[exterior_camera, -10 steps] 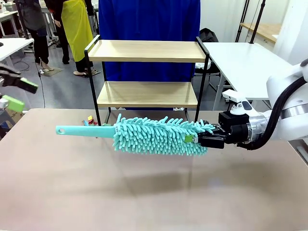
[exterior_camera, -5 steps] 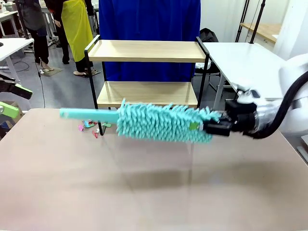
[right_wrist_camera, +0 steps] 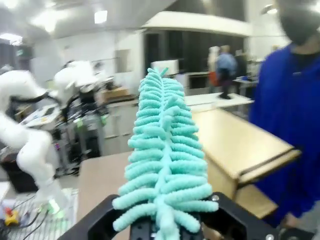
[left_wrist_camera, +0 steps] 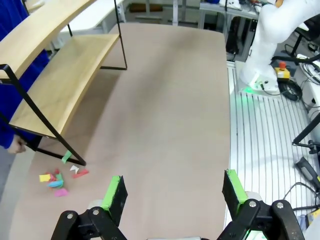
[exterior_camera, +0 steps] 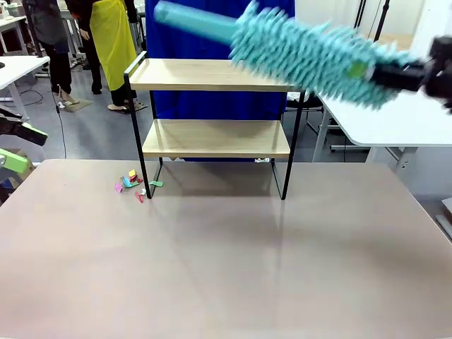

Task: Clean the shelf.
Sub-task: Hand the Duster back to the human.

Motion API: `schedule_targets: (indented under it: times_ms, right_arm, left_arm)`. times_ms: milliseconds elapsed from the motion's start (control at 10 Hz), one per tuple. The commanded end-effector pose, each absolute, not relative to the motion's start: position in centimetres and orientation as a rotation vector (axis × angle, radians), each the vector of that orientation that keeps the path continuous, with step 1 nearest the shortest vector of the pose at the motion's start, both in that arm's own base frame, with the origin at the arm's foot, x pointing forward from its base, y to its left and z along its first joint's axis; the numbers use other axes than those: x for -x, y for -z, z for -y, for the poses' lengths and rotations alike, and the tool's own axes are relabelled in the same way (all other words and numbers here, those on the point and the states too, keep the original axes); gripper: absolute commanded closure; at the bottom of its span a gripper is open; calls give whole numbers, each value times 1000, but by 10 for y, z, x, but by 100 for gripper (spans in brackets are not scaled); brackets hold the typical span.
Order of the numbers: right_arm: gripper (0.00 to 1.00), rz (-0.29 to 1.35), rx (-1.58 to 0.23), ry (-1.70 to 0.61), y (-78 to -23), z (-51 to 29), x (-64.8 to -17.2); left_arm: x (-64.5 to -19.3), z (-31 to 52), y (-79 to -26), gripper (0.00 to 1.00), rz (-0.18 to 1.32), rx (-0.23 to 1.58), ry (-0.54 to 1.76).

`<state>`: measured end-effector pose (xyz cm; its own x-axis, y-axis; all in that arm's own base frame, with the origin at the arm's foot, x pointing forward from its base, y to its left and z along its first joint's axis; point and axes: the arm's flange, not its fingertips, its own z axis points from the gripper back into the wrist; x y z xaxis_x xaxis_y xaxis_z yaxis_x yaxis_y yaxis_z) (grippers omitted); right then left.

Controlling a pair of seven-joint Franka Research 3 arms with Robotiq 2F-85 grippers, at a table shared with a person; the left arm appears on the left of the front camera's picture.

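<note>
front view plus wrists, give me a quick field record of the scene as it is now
tool: teal microfibre duster, raised above the shelf's top board, handle end pointing to picture left
right gripper: shut on the duster's fluffy end
left gripper: open, nothing between its green pads, over the beige table
shelf: two wooden boards in a black frame, both boards bare
debris: small coloured scraps on the table by the shelf's left front leg
person: in blue, behind the shelf

The two-tier shelf point(exterior_camera: 215, 106) stands upright at the counter's point(exterior_camera: 226, 261) far edge, both wooden boards bare.
</note>
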<state>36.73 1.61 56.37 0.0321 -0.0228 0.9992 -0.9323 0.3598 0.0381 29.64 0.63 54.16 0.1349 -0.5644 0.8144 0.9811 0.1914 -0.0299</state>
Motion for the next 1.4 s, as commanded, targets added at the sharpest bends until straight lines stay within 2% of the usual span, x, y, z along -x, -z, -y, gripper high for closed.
schedule_targets:
  times_ms: [0,300,600,1100,1300]
  right_arm:
    - [83,1495,-797,-663,-575,9,-369]
    - [83,1562,-523,-331,-562,70,-360]
    - [83,1481,-356,-156,-517,95,-356]
    - [83,1321,-242,-103,-422,92,-343]
    - [83,1306,-223,-91,-404,88,-339]
  left_arm:
    - [-300,-5,-543,0,804,696,1269]
    - [-300,-5,-543,0,804,696,1269]
    - [-300,-5,-543,0,804,696,1269]
    - [-300,-5,-543,0,804,696,1269]
    - [-300,-5,-543,0,804,696,1269]
